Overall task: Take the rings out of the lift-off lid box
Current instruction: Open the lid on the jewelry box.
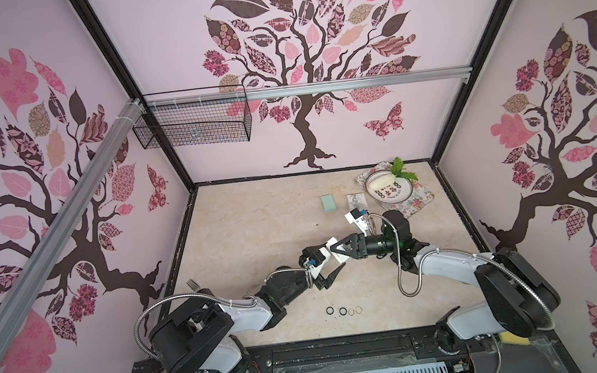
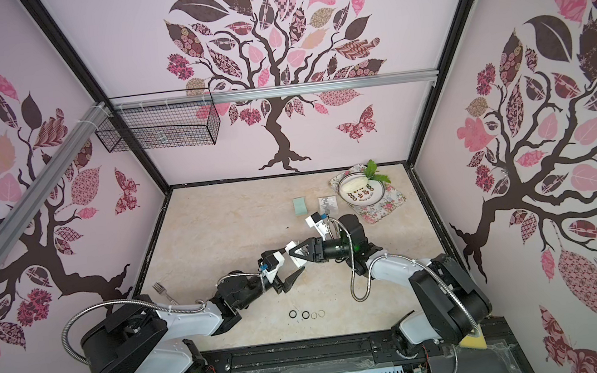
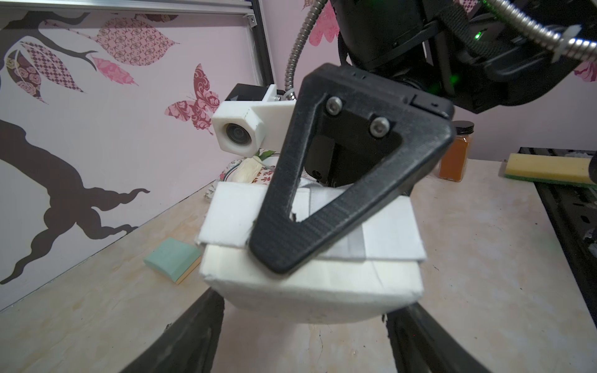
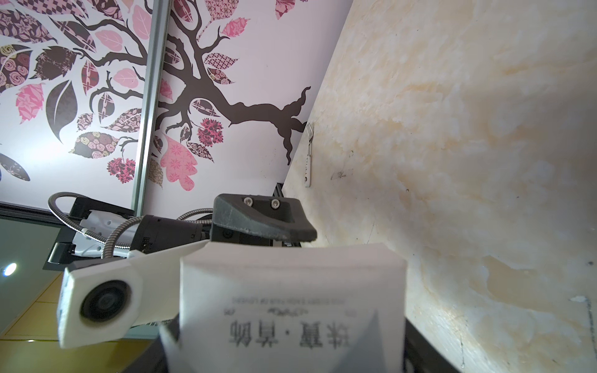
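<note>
Four rings (image 1: 344, 310) lie in a row on the table (image 1: 241, 230), front centre. The box (image 3: 290, 290) is mid-table, behind the rings. Behind the box is a notepad (image 1: 328, 204), with a card (image 1: 357, 201) just right of it. Further right, a plate (image 1: 402, 196) sits on a cloth (image 1: 419, 200) at back right. Fork (image 1: 194, 284) front left. Sponge (image 1: 509, 337) at front right corner. Wire basket (image 1: 191, 121) hangs on the back wall, left.
</note>
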Robot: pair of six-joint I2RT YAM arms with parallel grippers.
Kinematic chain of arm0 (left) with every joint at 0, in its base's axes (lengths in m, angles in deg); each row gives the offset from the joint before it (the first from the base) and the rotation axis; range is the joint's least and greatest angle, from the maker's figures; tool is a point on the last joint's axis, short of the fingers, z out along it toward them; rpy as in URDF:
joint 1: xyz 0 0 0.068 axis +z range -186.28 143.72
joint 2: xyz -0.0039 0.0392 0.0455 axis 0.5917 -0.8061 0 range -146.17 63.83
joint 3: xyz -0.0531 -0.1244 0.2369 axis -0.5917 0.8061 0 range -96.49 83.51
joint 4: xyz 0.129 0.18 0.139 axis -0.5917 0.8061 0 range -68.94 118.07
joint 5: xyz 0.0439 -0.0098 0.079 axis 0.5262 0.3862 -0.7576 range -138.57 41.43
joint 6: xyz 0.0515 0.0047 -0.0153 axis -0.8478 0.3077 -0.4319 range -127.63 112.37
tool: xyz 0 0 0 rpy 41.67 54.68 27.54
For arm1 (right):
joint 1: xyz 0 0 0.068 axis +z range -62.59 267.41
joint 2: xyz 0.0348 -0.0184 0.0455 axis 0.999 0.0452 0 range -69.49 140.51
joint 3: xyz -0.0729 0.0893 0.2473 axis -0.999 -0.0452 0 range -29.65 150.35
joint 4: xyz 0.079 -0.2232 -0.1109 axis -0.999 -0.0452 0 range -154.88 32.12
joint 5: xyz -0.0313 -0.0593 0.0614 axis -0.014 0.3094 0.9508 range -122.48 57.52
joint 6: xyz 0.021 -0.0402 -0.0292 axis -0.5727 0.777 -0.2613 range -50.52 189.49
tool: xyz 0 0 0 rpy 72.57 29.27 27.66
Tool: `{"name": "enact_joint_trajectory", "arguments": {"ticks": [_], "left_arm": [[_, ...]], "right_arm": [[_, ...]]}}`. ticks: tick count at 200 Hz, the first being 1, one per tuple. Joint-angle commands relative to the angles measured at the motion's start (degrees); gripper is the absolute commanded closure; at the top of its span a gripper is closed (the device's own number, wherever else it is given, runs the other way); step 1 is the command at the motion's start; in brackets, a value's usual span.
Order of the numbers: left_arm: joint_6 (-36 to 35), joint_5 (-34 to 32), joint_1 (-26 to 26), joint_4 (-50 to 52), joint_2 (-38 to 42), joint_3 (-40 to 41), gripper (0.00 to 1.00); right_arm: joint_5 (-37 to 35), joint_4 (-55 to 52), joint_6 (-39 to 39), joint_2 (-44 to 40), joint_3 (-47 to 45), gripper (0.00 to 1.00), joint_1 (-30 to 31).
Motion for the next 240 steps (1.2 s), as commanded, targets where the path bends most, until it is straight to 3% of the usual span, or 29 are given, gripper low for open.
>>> {"name": "enact_joint_trajectory", "arguments": {"ticks": [1,95,240], "left_arm": [[-1.16,-0.97,-0.06,-1.18,1.45,-0.53,0.24],[-0.61,-0.79,-0.13,0.44,2.9,0.39,0.32],[0.29,-1.02,-0.13,4.0,7.44,2.17,0.34]], "right_arm": [[0.33,3.33,-5.25,-1.54,-0.13,0.3,-0.16],[1.27,5.68,-6.57,-0.63,-0.39,0.26,-0.19],[0.65,4.84,-6.07,-1.83,-0.19,0.22,-0.57]]}}
